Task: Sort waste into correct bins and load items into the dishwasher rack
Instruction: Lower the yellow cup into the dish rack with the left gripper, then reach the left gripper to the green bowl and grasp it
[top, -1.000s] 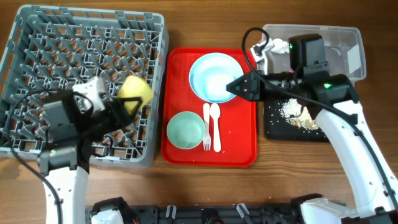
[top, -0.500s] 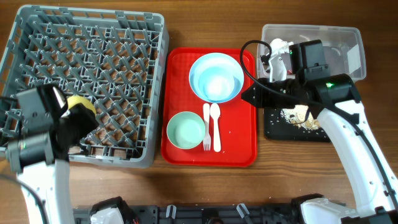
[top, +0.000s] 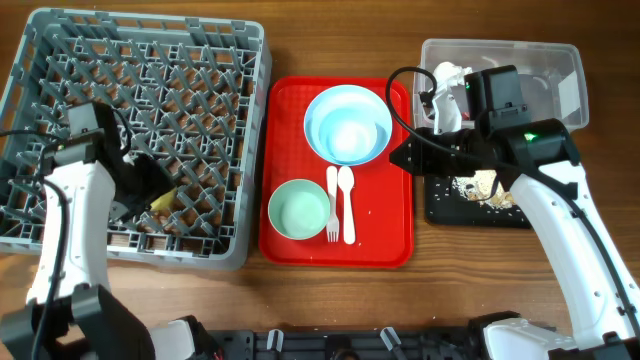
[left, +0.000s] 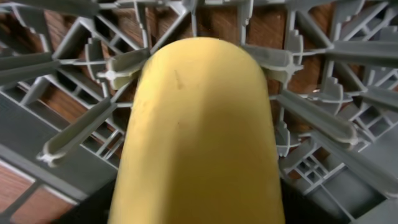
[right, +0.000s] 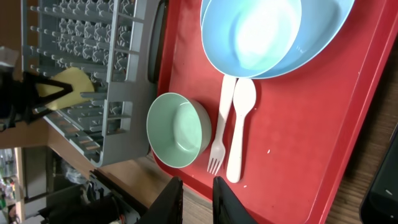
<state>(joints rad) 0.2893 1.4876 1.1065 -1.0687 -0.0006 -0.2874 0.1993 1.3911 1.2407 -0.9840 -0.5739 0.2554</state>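
Right, overhead first: my left hand (top: 138, 187) sits low over the dishwasher rack (top: 150, 70), near its front edge, with the small yellow cup (top: 165, 201) at its tip. From the left wrist, the cup fills the frame among the rack's pegs. My fingers are out of shot, so I cannot tell whether I grip it. I judge it best to seat it between pegs before releasing. From the right wrist, my right hand (right: 194, 199), fingers parted and empty, hovers right of the rack over the red tray (right: 298, 143).

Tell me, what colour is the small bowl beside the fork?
The small round bowl is light green; overhead view.
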